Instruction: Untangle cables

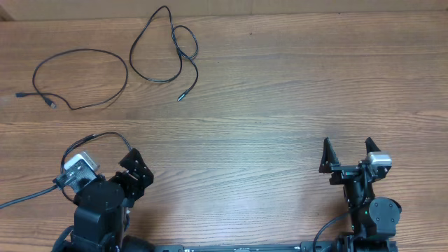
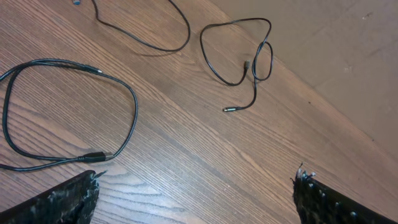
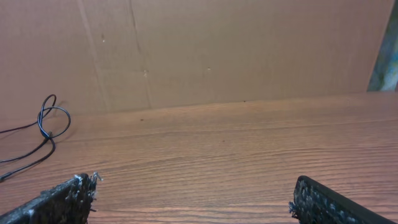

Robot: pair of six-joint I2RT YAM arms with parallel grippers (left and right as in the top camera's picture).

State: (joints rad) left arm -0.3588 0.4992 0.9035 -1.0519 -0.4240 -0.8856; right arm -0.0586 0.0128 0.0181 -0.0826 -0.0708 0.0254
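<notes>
Three cables at the far left of the counter (image 1: 280,98), lying apart: open-looped cable (image 1: 127,74), self-twisted cable (image 1: 183,59), cable partly hidden under the left gripper. The left gripper (image 1: 134,170) and right gripper (image 1: 347,144) gape empty. Risk: tugging one plug end could tighten the twist

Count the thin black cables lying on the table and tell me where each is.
3. The looped cable lies open at the far left of the table; the twisted cable lies just right of it, crossing over itself. They lie apart. The third is partly hidden under the left gripper.
</notes>
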